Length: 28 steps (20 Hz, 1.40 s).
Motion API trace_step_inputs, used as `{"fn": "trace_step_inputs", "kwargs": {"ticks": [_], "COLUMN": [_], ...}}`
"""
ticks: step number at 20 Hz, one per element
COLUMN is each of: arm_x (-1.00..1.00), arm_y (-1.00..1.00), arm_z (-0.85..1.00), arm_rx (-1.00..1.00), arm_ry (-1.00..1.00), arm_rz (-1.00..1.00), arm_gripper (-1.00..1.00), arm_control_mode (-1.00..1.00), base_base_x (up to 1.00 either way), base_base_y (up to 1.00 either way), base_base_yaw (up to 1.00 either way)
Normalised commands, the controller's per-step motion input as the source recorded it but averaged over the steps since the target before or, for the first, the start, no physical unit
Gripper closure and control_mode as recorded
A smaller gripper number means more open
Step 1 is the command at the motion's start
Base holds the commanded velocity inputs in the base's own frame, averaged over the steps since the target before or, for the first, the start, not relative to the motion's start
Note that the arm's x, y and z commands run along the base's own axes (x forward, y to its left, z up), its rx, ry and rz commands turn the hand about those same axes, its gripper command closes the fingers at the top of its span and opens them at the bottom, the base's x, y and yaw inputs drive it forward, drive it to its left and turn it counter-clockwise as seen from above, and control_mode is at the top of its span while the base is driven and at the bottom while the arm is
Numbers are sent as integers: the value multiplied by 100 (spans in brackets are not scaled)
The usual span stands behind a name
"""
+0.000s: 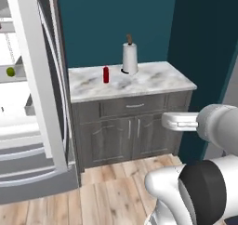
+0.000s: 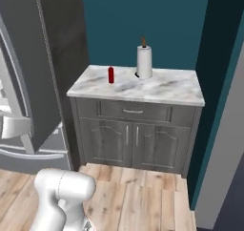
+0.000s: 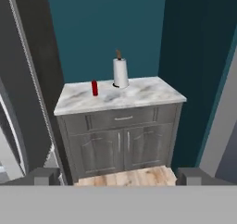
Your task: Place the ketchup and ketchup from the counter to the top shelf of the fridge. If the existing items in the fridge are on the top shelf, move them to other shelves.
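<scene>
A single red ketchup bottle [image 1: 106, 74] stands upright on the marbled table [image 1: 153, 82], toward its left half and a little back from the front edge; the right base view shows it [image 2: 111, 74] the same way, and the hand view places it [image 3: 94, 88] left of centre on the stone top. Near it to the right, apart from it, a white paper-towel roll [image 1: 130, 58] stands upright on a dark holder with a brown post sticking out of its top. Only 1 bottle is visible on the table. Below the top are dark grey cabinets [image 2: 138, 139] with 1 drawer and 2 doors, each with a slim silver handle. At the left of the left base view the fridge [image 1: 35, 103] stands open, its white interior showing, and a small yellow-green fruit [image 1: 10, 71] rests on a pale grey shelf [image 1: 14, 77] at the left edge; which shelf this is cannot be told. The gripper [image 3: 118, 177] hangs well back from the table, facing it, its 2 dark fingertips [image 3: 44, 176] spread wide apart with nothing between them. A teal wall rises behind the table, and pale wood floor lies before it.
</scene>
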Motion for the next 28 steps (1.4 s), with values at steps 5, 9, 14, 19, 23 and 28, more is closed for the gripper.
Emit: {"fn": "trace_step_inputs", "kwargs": {"ticks": [5,9,14,19,23,28], "arm_x": [0,0,0,0,0,0], "arm_y": [0,0,0,0,0,0], "arm_z": [0,0,0,0,0,0], "arm_rx": [0,0,0,0,0,0], "arm_ry": [0,0,0,0,0,0], "arm_rz": [0,0,0,0,0,0], "arm_gripper": [-100,-100,-100,-100,-100,-100], "arm_control_mode": [100,100,100,100,100,100], "base_base_x": [95,69,49,50,70,68], "base_base_y": [-13,-19,-33,-21,-11,-8], "base_base_yaw": [1,0,6,3,0,0]}}
